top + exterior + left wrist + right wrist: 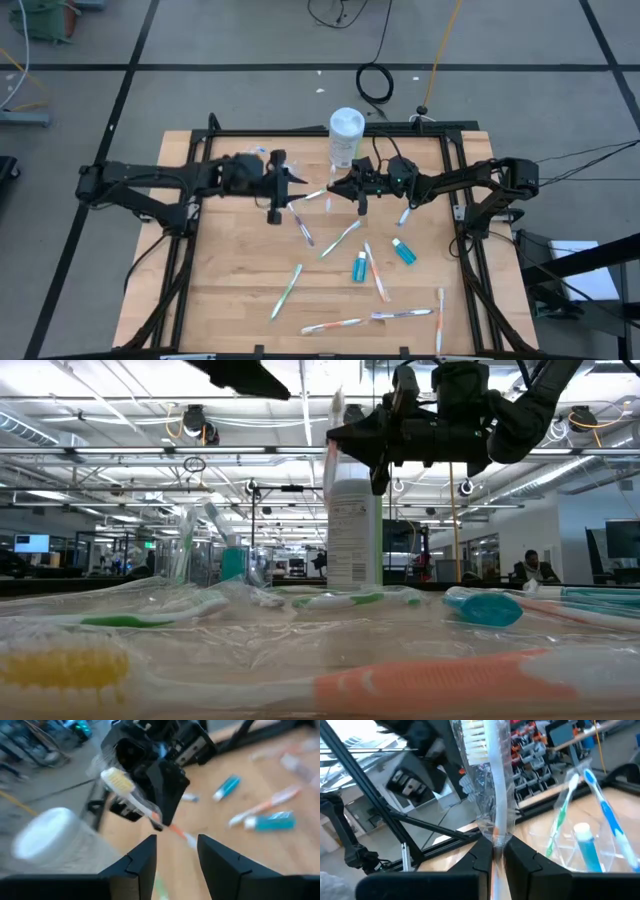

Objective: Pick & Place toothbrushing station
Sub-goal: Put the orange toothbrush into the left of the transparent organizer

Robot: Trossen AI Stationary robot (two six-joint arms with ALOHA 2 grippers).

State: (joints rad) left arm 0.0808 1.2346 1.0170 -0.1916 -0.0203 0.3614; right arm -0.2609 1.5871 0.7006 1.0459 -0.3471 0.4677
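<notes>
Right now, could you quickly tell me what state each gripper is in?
Left gripper: open, holding nothing.
Right gripper: shut on a wrapped toothbrush.

Matt wooden table (230, 280), glossy plastic-wrapped toothbrushes (286, 291).

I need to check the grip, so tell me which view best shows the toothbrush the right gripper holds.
The right wrist view: the wrapped toothbrush stands pinched between the right gripper fingers, bristles clear. The left wrist view shows it held farther off beyond the open left gripper. The high view shows a sliver. In the low view it shows small at the right gripper's tips.
</notes>
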